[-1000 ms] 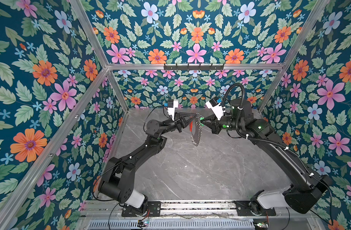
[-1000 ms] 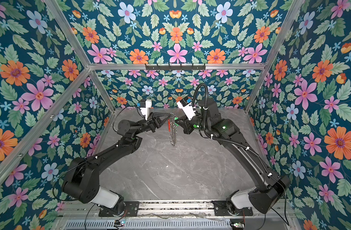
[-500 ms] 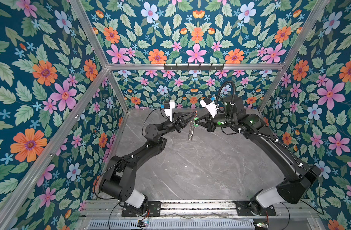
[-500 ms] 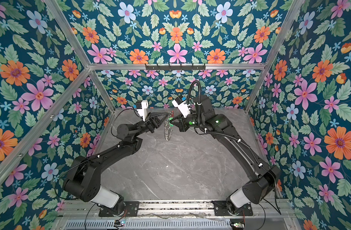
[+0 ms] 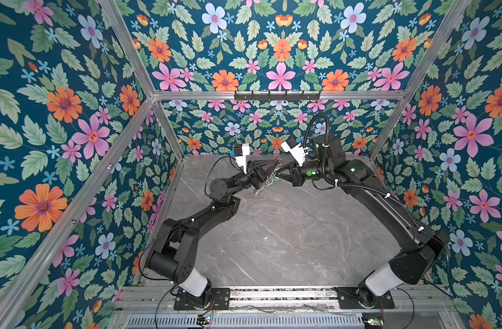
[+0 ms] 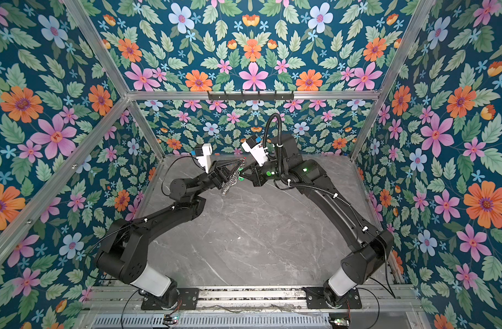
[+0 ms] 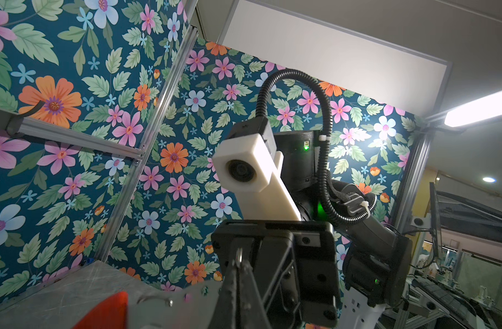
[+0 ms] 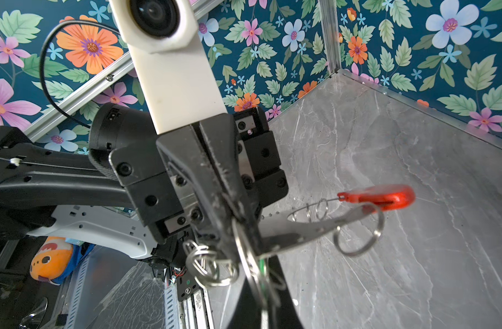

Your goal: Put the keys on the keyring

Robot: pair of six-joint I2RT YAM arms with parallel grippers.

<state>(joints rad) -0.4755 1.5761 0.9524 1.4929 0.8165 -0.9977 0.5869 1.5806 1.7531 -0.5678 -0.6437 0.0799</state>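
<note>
The keyring hangs above the back of the table, between the two arms in both top views. It is a grey hoop with silver loops and a red segment. My left gripper is shut on the hoop's upper edge; its fingers are pressed together. My right gripper meets it from the right, shut on the green key. In the right wrist view the key shows only as a thin green sliver among the loops. I cannot tell whether it is threaded through a loop.
The grey marble table is walled by floral panels with aluminium posts. A black hook rail runs along the back frame above the grippers. The arm bases sit on a rail at the front edge.
My right gripper has shifted slightly left together with the key. The ring has swung from hanging broad and low to a shorter, tilted hang.
</note>
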